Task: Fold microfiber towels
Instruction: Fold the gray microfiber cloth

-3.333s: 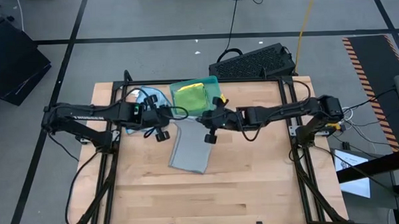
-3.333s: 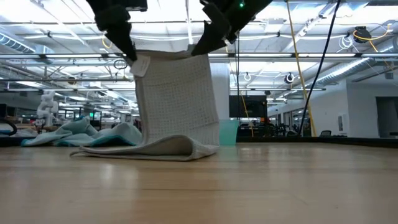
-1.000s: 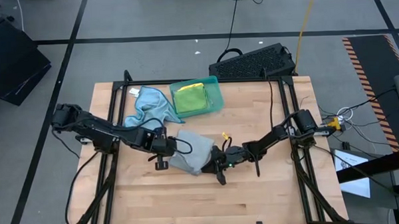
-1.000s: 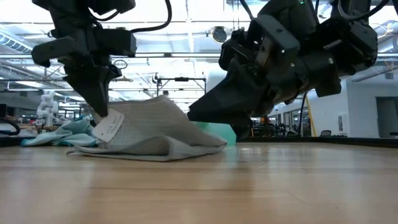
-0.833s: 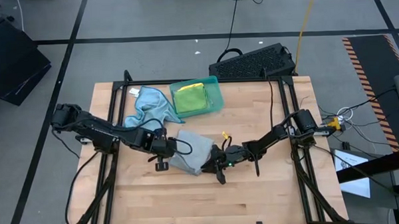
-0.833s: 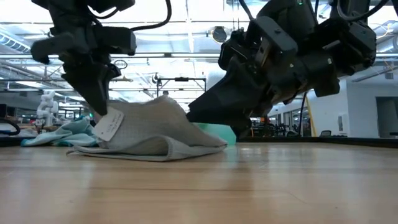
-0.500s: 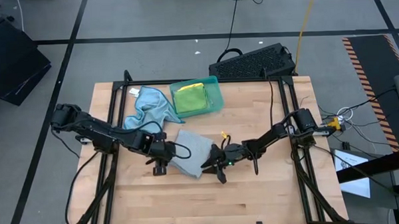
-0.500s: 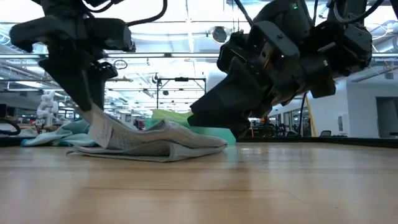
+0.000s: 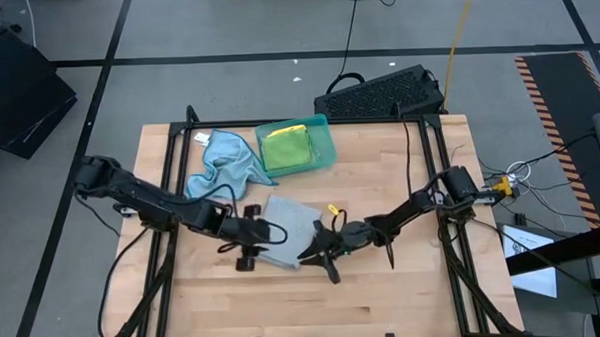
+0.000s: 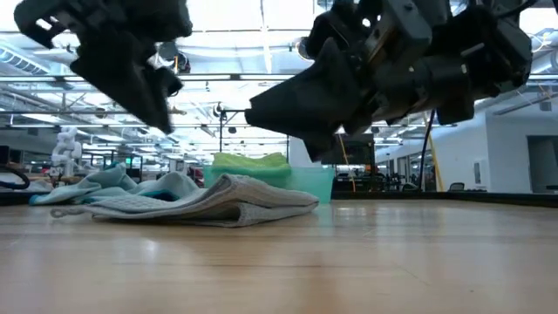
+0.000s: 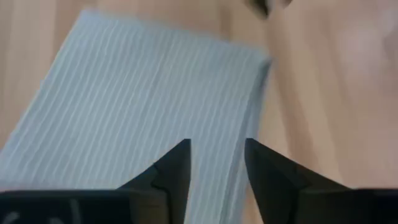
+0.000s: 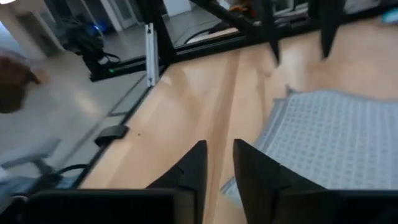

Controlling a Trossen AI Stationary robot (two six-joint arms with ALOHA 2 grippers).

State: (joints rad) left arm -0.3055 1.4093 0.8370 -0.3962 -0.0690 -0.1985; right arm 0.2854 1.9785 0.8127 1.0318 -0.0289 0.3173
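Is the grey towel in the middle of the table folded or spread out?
Folded. The grey ribbed microfiber towel lies flat in doubled layers, its rounded fold edge visible in the low view.

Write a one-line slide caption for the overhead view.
Both arms flank a folded grey towel mid-table; a blue towel and a teal tray of yellow-green towels sit behind it.

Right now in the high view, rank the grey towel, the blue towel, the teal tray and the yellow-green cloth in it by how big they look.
1. teal tray and blue towel: alike in spread, and the blue one is crumpled, so no ranking.
2. grey towel, folded, with both arms covering parts of it.
3. yellow-green cloth, smallest, lying within the tray.
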